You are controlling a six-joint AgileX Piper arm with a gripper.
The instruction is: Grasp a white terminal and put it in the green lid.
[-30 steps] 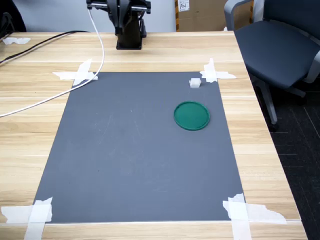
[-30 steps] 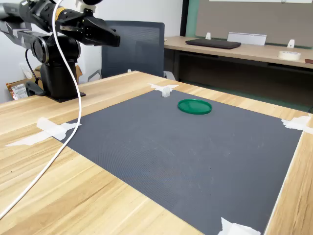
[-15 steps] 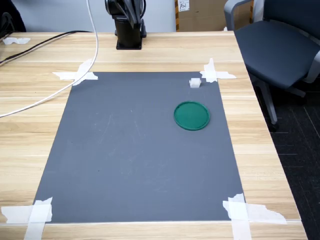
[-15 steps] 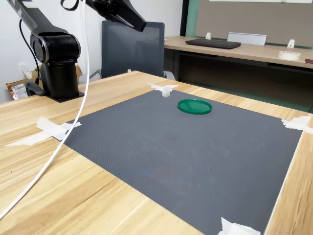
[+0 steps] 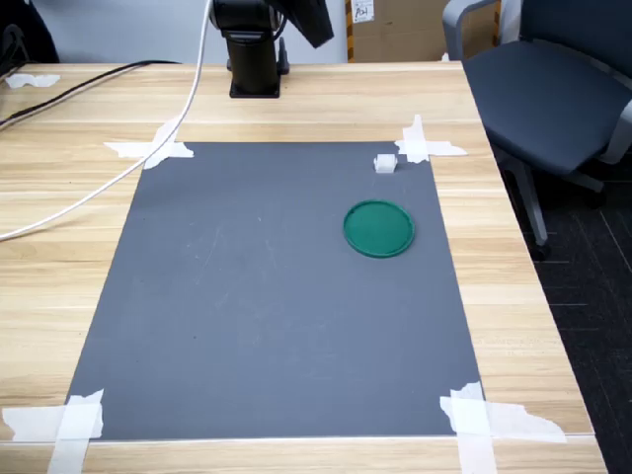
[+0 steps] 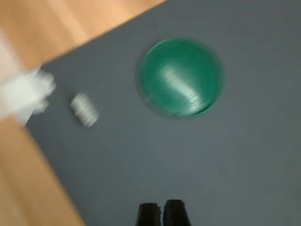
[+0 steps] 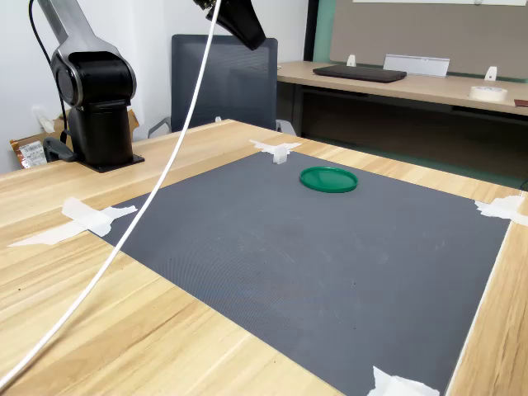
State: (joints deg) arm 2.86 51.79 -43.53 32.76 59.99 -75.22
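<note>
wooden desk (image 5: 296, 104) carries a dark grey mat (image 5: 267, 316) taped at its corners with white masking tape (image 5: 427, 146), and an office chair (image 5: 553, 89) stands off to one side. the task is at its approach step: nothing is grasped yet and the arm is high above the mat.

the tool (image 6: 161, 213) shows in the wrist view only as two dark fingertips at the frame edge, pressed almost together with a thin slit between them, holding nothing and touching nothing. in both exterior views the arm's base is visible on the desk, and the gripper near the upper edge is only a dark shape, so the jaws cannot be read there.

well below the tool and ahead of it lies the white terminal (image 6: 84, 109), blurred in the wrist view, resting on the mat just beside a taped corner. the green lid (image 6: 179, 77) lies flat on the mat near the terminal but apart from it, and it looks empty.

the next move, as i judge it, calls for spreading the fingers, shifting sideways until the terminal sits between them, then descending straight down. the block is tiny and close to the tape, so the alignment needs care.
</note>
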